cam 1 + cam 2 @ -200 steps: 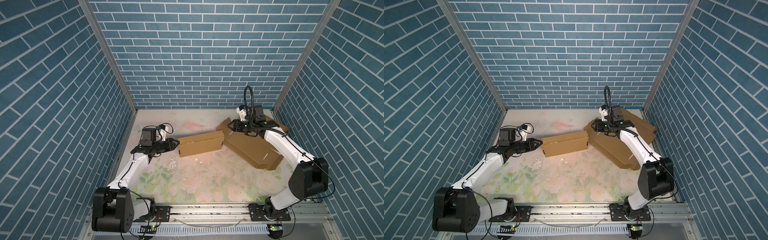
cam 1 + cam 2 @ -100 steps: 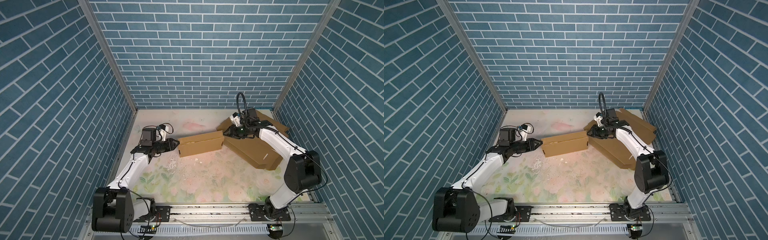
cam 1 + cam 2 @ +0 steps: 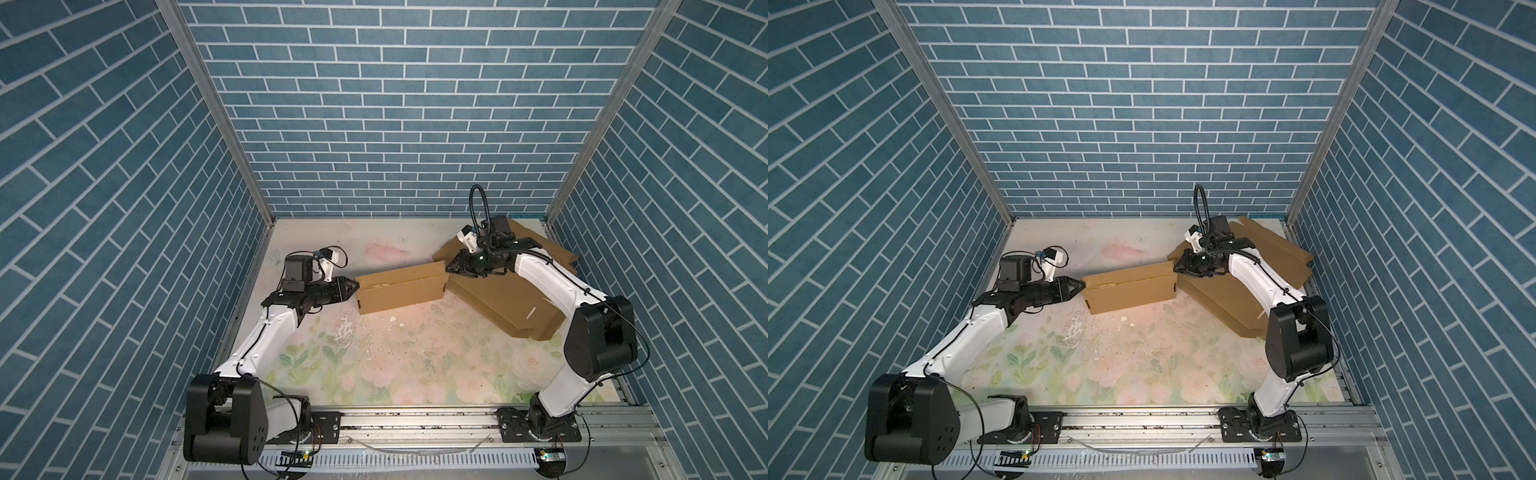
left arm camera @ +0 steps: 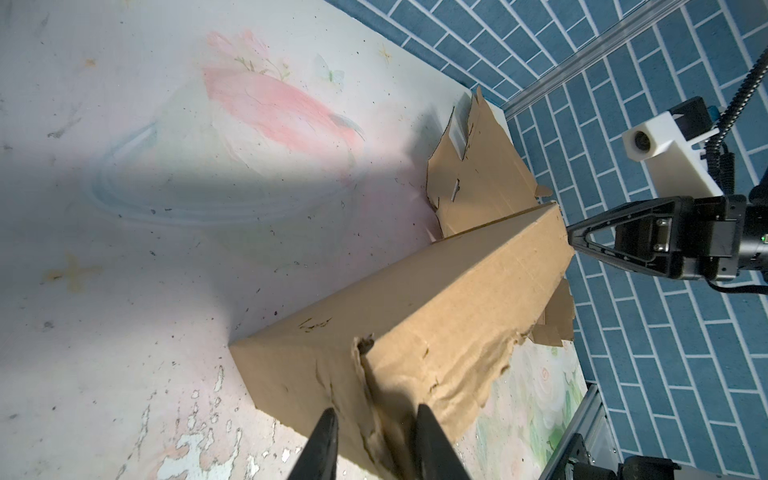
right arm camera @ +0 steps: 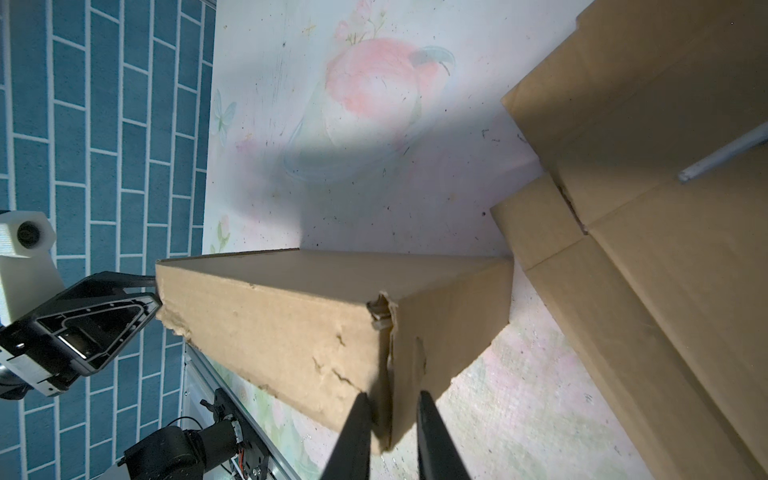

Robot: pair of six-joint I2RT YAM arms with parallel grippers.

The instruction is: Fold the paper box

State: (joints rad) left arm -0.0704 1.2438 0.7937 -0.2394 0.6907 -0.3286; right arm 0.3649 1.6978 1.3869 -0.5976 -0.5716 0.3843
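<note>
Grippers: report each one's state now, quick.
Left gripper: part open, jaws straddling the box at its torn end.
Right gripper: jaws straddle the box's other end; clamped or not cannot be told.

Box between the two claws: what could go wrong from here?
The box end that the left claw straddles is torn and crumpled; a pull may rip it further. The right claw straddles only a thin corner edge, so it may slip off. The flat cardboard lies right beside that end and could get dragged.
</note>
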